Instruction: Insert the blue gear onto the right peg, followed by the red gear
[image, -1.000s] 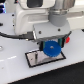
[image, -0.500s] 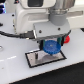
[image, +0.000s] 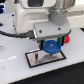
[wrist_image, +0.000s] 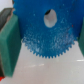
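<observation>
— Where's the gear right now?

— The wide, flat, bright-blue plastic toothed disc (image: 50, 47) is up in the claw (image: 50, 45) of the white arm, hanging over the grey rectangular plate with the black rim (image: 45, 58). From the exterior view it sits above the half of the plate toward that view's right.

— Is the claw actually holding it?

— Yes, pinched tight on it. From the wrist camera the blue gear (wrist_image: 48, 31) fills most of the picture, its centre hole showing pale, and a green finger pad (wrist_image: 9, 44) presses flat against its toothed rim on one side.

— Is it down on the peg?

— I can't tell. One thin dark pin shows on the left half of the plate, but the spot under the gear is hidden, so I can't make out the right peg at all.

— And the other gear?

— The small bright-red plastic toothed disc (image: 64, 39) is just beyond the blue one, toward the exterior view's right, partly behind the claw. It looks to be off the plate, on the white table (image: 70, 70).
</observation>
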